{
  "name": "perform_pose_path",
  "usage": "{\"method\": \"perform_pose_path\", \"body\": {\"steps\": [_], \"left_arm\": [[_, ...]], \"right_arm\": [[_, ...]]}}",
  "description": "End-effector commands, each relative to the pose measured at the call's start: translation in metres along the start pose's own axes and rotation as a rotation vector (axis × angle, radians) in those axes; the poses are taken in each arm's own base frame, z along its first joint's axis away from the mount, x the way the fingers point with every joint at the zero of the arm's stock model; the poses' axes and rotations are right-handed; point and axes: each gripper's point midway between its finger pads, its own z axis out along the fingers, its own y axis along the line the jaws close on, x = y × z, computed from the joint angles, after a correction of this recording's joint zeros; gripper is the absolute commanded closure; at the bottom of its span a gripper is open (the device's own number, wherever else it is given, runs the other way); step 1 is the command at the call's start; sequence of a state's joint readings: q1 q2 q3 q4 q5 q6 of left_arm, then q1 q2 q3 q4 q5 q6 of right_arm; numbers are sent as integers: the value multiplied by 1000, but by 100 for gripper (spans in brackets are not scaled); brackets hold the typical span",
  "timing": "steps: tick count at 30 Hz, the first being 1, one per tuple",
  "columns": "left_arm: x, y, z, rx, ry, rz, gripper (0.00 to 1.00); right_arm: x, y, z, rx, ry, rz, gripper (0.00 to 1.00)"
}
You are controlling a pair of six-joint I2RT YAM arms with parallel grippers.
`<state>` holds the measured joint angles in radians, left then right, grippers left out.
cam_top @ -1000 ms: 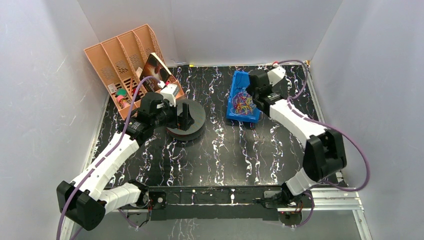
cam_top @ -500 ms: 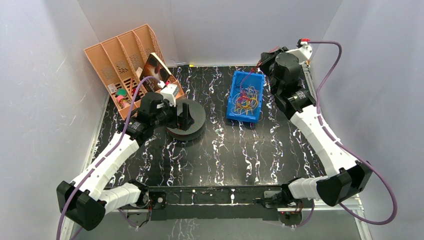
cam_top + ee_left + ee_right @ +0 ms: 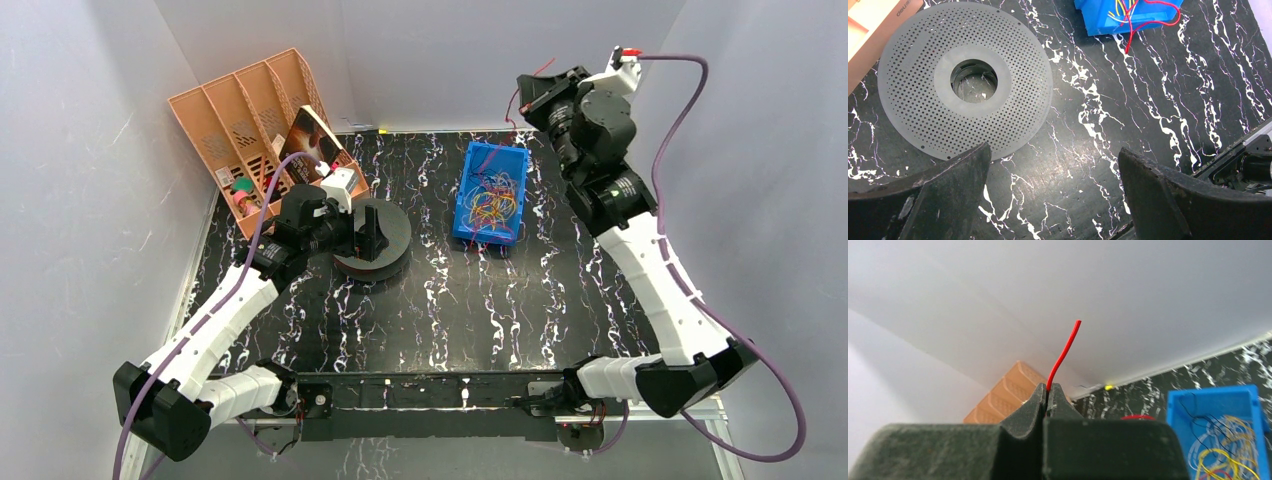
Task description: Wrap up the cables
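Fingers (image 3: 1058,402) of the right gripper (image 3: 1048,390) are clamped on one red cable (image 3: 1062,356), its free end poking past the tips, high above the far edge of the tabletop toward the right corner (a red strand hangs from it toward the blue bin (image 3: 497,147)). More red cables (image 3: 1128,40) lie tangled with yellow wires (image 3: 492,207) in that bin by the far edge, one spilling over its wall. The left gripper (image 3: 1054,160) has its fingers (image 3: 938,195) spread wide with nothing between them, beside the black spool (image 3: 1013,75) lying flat toward the far left corner.
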<state>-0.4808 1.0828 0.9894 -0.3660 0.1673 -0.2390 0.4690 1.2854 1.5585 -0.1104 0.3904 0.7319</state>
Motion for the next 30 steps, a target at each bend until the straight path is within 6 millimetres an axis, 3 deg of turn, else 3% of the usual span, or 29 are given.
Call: {"method": "perform_pose_path", "body": {"steps": [1, 9, 16, 23, 30], "left_arm": [[-5, -3, -7, 9, -28, 5, 2], [-6, -2, -7, 5, -32, 7, 2], [-6, -4, -8, 17, -38, 13, 2], [-6, -6, -7, 27, -39, 17, 2], [-6, -5, -6, 25, -41, 22, 2]], "right_arm": [[-64, 70, -36, -251, -114, 26, 100], [-107, 125, -84, -489, -165, 32, 100], [-140, 158, -137, -686, -241, 9, 100], [-176, 179, -195, -834, -340, -3, 100], [-207, 185, -252, -917, -426, 7, 100]]}}
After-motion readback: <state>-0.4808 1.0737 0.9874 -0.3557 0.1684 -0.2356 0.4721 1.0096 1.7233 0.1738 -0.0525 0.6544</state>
